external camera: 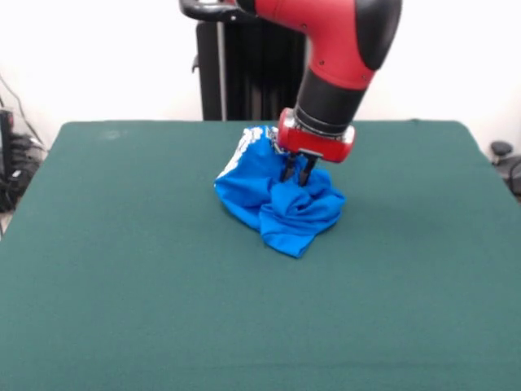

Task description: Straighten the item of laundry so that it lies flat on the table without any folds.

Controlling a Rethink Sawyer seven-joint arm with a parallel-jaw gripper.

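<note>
— Right under the pincer (296, 173), that's where the blue T-shirt (281, 195) sits: a crumpled heap on the bench (122, 285), set toward the far side and about the middle across.

— So which way does the cloth lie from the pincer?

— Below and around it. Both dark fingers (286, 169) go down into the top of the heap, close together, with a ridge of fabric seemingly pinched between them. I'd call it clenched on the shirt, though the folds hide the very tips.

— Does the heap have a long axis?

— Roughly, yes. It runs from a raised flap with a bit of white print, up and to the picture's left of the pincer, down to a pointed corner on the bench nearer the camera, slightly right of the pincer. Most of the bulk lies on the camera side.

— Is it flat anywhere?

— No. It is bunched and folded all over, so the task looks barely begun.

— And the next move?

— My guess: since the grip is on the crown of the heap rather than on an edge, lifting or dragging would only haul the bundle along. Pulling away from that low corner, along the long axis, looks the likelier way to open it. The green bench has plenty of spare room to the left and right of the shirt and on its camera side, but little behind it.
</note>
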